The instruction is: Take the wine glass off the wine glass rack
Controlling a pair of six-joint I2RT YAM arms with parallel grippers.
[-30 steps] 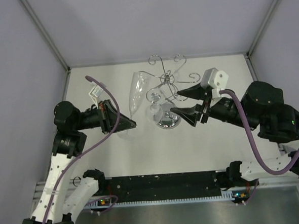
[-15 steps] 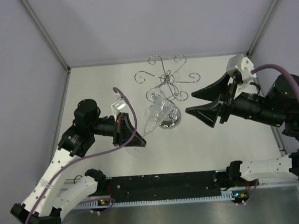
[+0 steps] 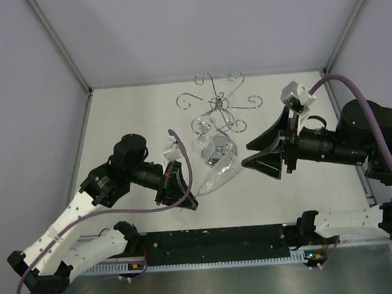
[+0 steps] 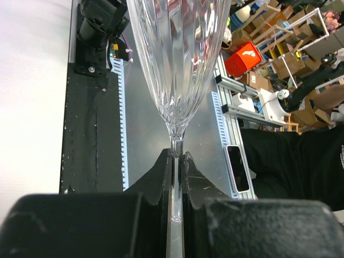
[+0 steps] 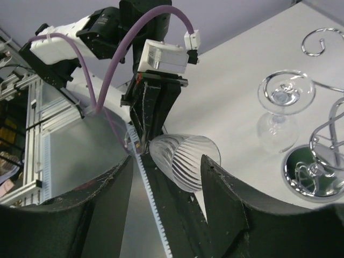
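**Wine glass hanging on the rack, left arm gripping a ribbed glass**

I'm looking down on the white table [image 3: 128, 124]. The wine glass rack [image 3: 218, 105] stands toward the far middle of it, chrome scrolls fanning out from the post. My right gripper [image 3: 246, 154] sits just to the right of the rack, jaws spread wide and holding nothing. In its wrist camera the two dark fingers [image 5: 232, 209] frame the mouth of a ribbed glass [image 3: 221, 170]. That glass is tilted in the air at the near side of the rack, with its mouth toward the right gripper. The two are close, but I can't tell whether they touch. My left gripper [image 3: 189, 199] is pinched on its stem, with the fingers pressed in from both sides in the left wrist view. The wine glass [image 5: 277, 131] hangs upside down from a rack arm on the near left side, its foot cradled in a scroll, apart from both grippers.
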